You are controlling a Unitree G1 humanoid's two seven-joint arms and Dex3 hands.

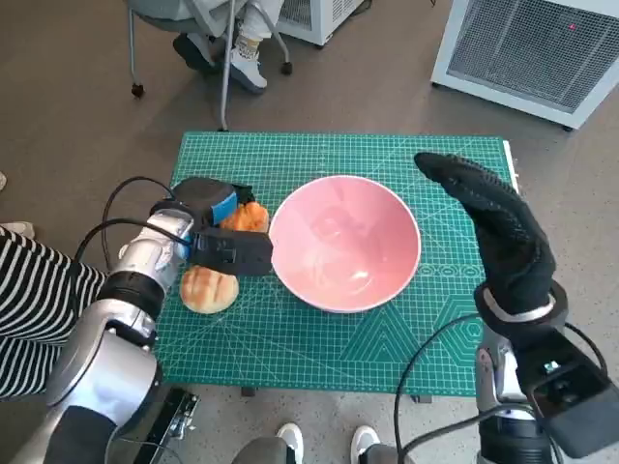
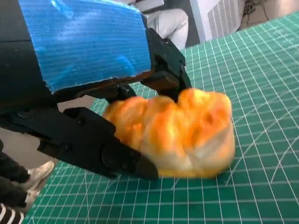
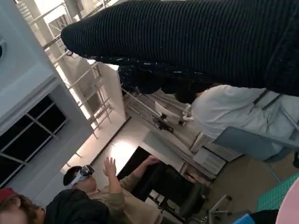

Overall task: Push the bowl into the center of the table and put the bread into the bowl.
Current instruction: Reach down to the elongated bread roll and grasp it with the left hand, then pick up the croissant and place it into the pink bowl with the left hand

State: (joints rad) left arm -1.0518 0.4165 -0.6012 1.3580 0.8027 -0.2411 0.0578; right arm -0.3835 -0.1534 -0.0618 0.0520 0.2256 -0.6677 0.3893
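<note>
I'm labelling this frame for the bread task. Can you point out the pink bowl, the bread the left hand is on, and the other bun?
pink bowl [image 1: 290,215], head view, on its left rim.
orange bread [image 2: 187,133], left wrist view, on its glazed side.
pale bun [image 1: 208,288], head view, on its top crust.

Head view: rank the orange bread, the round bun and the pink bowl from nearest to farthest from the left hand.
1. Orange bread: between the left hand's fingers.
2. Round bun: just below that hand, toward the robot.
3. Pink bowl: mid-table, on the hand's right.
</note>
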